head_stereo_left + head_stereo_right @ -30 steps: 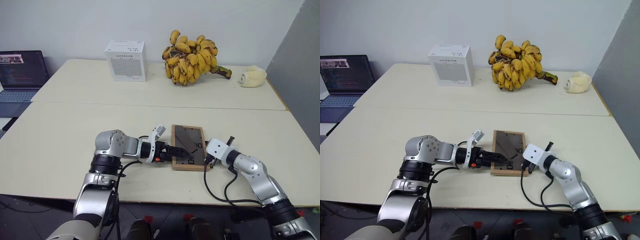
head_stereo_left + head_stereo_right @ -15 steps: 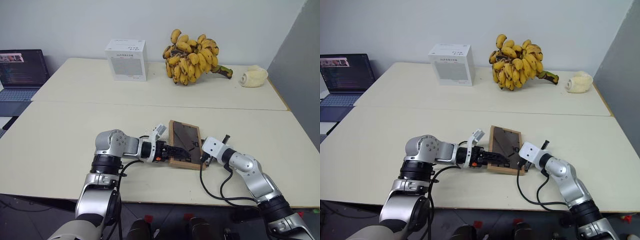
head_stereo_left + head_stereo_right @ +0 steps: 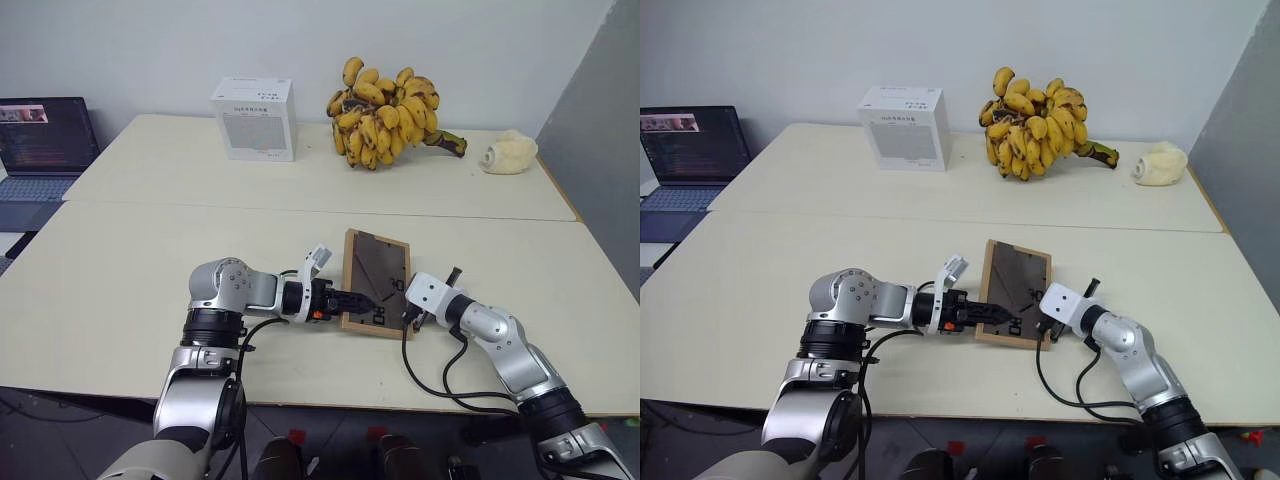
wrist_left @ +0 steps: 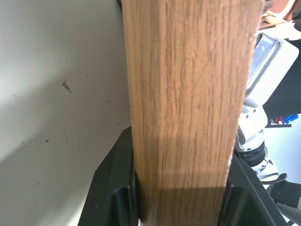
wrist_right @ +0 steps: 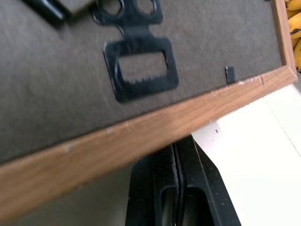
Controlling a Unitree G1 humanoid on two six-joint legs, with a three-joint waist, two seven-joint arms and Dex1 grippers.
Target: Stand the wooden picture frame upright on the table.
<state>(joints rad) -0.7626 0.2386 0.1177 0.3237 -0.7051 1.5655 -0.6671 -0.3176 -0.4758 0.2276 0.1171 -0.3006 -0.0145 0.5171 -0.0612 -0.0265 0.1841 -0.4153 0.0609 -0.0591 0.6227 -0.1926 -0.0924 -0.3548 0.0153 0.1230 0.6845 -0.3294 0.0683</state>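
Note:
The wooden picture frame [image 3: 378, 272] sits near the front of the table [image 3: 130, 260], tilted up with its dark back panel facing me. My left gripper [image 3: 358, 301] reaches in from the left and is shut on the frame's left edge. In the left wrist view the light-wood edge [image 4: 188, 94] runs between the two black fingers [image 4: 117, 188]. My right gripper [image 3: 408, 320] is shut and empty, its tips under the frame's lower right edge. The right wrist view has the back panel and its black hanger [image 5: 138, 68] above the closed fingers [image 5: 174, 188].
At the back stand a white box [image 3: 253, 120], a big bunch of bananas [image 3: 385, 115] and a pale roll [image 3: 510, 155]. An open laptop [image 3: 40, 150] lies to the far left. A seam [image 3: 300, 208] crosses the tabletop. A grey panel [image 3: 610, 150] borders the right side.
The left gripper's fingers have closed on the frame's left edge. The frame, which lay nearly flat, has tipped up and turned slightly. Both hands have stayed where they were.

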